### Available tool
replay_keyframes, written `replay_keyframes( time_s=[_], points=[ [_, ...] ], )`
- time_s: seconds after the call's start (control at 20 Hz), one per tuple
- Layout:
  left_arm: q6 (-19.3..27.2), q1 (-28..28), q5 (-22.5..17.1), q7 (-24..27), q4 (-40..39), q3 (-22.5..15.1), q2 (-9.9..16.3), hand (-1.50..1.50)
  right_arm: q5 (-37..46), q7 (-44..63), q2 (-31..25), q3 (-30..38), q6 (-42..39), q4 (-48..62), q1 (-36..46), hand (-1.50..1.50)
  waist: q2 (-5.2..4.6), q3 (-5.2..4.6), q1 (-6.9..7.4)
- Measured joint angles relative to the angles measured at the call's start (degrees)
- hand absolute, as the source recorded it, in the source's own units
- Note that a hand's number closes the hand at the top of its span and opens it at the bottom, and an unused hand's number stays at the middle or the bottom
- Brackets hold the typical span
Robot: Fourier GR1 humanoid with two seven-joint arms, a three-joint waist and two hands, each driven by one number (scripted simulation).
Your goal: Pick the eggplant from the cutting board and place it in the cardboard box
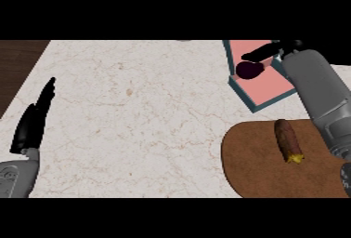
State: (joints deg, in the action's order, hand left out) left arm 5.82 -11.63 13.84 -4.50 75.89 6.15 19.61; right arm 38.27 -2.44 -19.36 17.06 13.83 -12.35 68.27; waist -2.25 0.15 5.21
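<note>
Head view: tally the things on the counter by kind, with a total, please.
Teal box with pink inside: 1
Brown cutting board: 1
Dark purple eggplant, at the box: 1
Brown stick-shaped item with a yellow end, on the board: 1
Total: 4

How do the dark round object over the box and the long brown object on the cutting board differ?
The dark purple eggplant is round and compact; the brown item is long and thin with a yellow end. The eggplant is over the box's pink inside, at the fingers of the right robot hand; the brown item lies on the cutting board, touched by no hand. Both are on the right side of the counter.
</note>
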Motion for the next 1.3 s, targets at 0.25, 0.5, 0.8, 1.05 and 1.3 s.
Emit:
replay_keyframes(
  time_s=[0.25, 0.5, 0.8, 1.05, 1.3],
  points=[
    [0.04, 0.46, 0.11, 0.76, -0.46, 0.05, -0.22, 0.0, -2.21, -5.44, -0.46, 2.56, 2.01, -0.2, -0.08, -1.5, 0.01, 0.02, -0.02],
    [-0.04, 0.82, 0.16, 0.33, -0.14, 0.48, 0.14, 0.0, -6.48, -10.63, -1.19, 7.09, 5.21, -1.75, -0.16, -1.5, 0.39, 0.02, -0.71],
    [-0.06, 1.7, -0.23, 1.2, -0.5, 1.4, 0.32, 0.0, -12.45, -16.67, -4.91, 13.06, 3.11, -2.02, -1.38, -1.5, 0.59, 0.01, -1.41],
    [-0.26, 3.34, -0.38, 1.01, 0.43, 2.05, 0.62, 0.0, -16.02, -19.77, -10.35, 16.27, -2.54, -1.67, -3.95, -1.5, 1.08, -0.03, -2.44],
    [-0.69, 3.85, -0.9, 1.64, -0.11, 3.2, 1.26, 0.0, -18.25, -21.85, -17.22, 18.56, -7.52, -0.78, -8.43, -1.5, 1.24, -0.02, -3.15]
  ],
)
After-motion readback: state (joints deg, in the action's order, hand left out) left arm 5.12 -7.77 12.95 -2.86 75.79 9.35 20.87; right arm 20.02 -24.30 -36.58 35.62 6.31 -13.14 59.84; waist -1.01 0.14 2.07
